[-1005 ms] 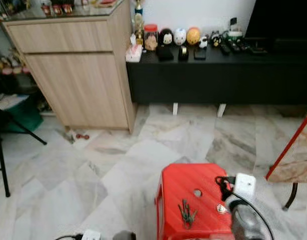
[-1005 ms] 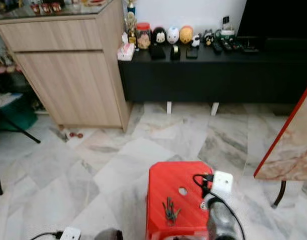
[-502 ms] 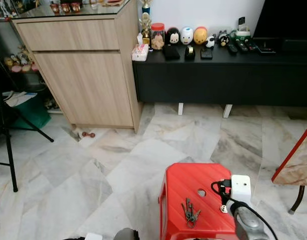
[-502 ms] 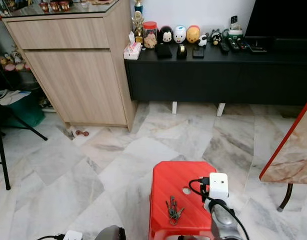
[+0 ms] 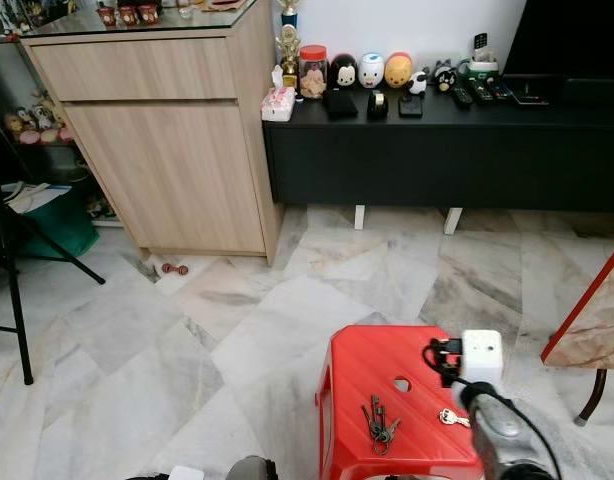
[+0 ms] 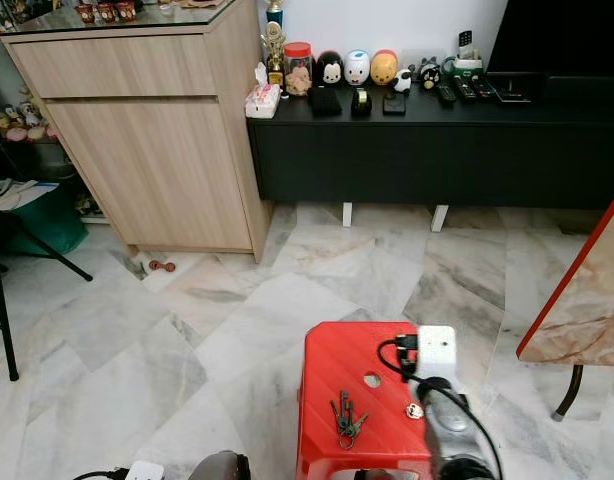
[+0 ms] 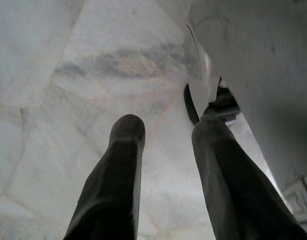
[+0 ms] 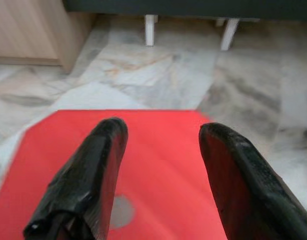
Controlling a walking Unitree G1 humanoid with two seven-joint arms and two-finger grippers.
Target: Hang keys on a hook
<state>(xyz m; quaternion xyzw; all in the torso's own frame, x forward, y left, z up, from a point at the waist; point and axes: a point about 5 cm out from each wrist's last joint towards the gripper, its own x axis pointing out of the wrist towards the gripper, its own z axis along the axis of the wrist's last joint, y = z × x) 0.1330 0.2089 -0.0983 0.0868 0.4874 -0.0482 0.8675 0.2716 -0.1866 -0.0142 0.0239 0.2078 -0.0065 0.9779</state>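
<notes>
1. Two stages remain, judged from the present layout: pickup of the keys (image 5: 378, 425) and transfer to a hook. No part of the task appears complete; the keys lie loose and untouched.
2. Location of the keys: flat on the top of the red stool (image 5: 367, 370), toward its near edge, close to the round hole (image 5: 402, 384) in the middle of the seat. The stool stands on the marble floor (image 5: 187, 330), well apart from the wooden cabinet (image 5: 167, 150) and the black TV desk (image 5: 437, 150).
3. Appearance of the keys: a small dark bunch, several slim metal blades fanned out from one ring. Individual keys are too small to count.
4. A separate small pale item (image 5: 451, 417) lies on the seat just beside the right arm; it looks like a key, but whether it is just one or a small set cannot be determined.
5. Right gripper (image 8: 161, 165): fingers apart, nothing between them, held above the red seat with the hole visible below. The keys are not between the fingers.
6. Left gripper (image 7: 166, 165): fingers apart, empty, arm hanging idle over the floor.
7. Estimated next requirement: bring the right gripper down over the bunch and close on it. The flat, thin keys on smooth plastic will probably slide, so a grasp near the ring is advisable.
</notes>
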